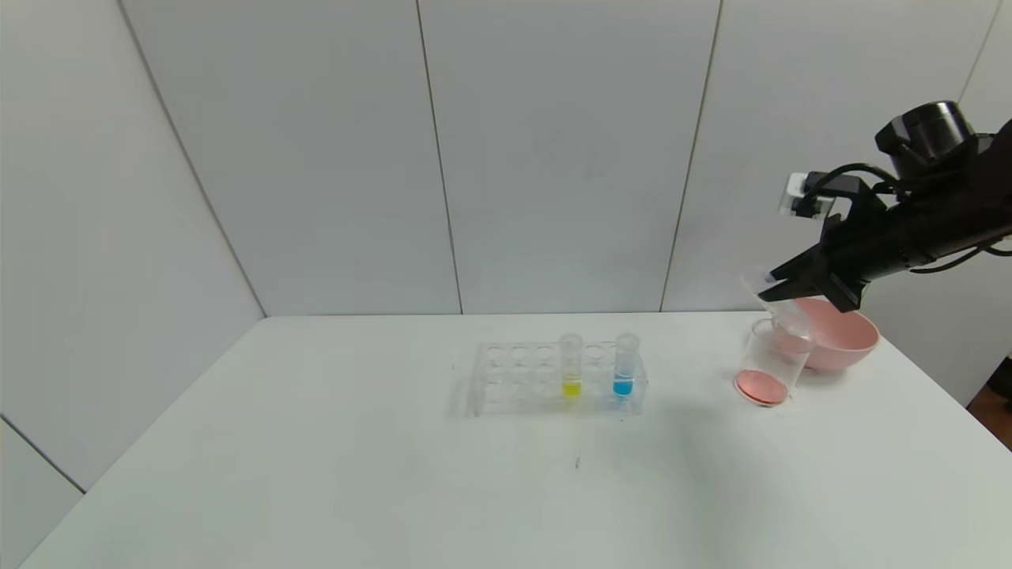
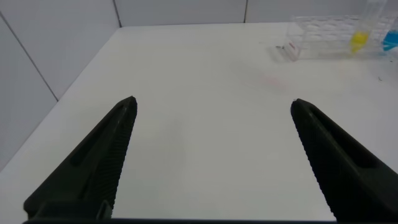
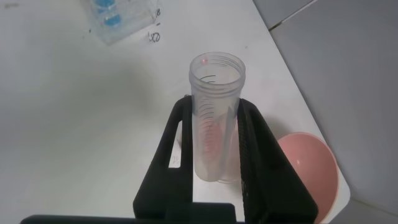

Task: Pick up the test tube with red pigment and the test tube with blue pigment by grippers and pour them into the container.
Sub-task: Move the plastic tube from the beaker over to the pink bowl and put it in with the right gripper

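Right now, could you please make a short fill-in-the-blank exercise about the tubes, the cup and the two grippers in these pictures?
1. The right gripper holds a test tube tilted over the clear container, whose bottom holds ____ liquid.
2. In the tube rack, the tube with blue pigment stands beside a tube with ____ liquid.
3. The pink bowl sits just ____ the container.
4. The left gripper hovers over the table with its fingers ____.

Missing words: red; yellow; behind; open
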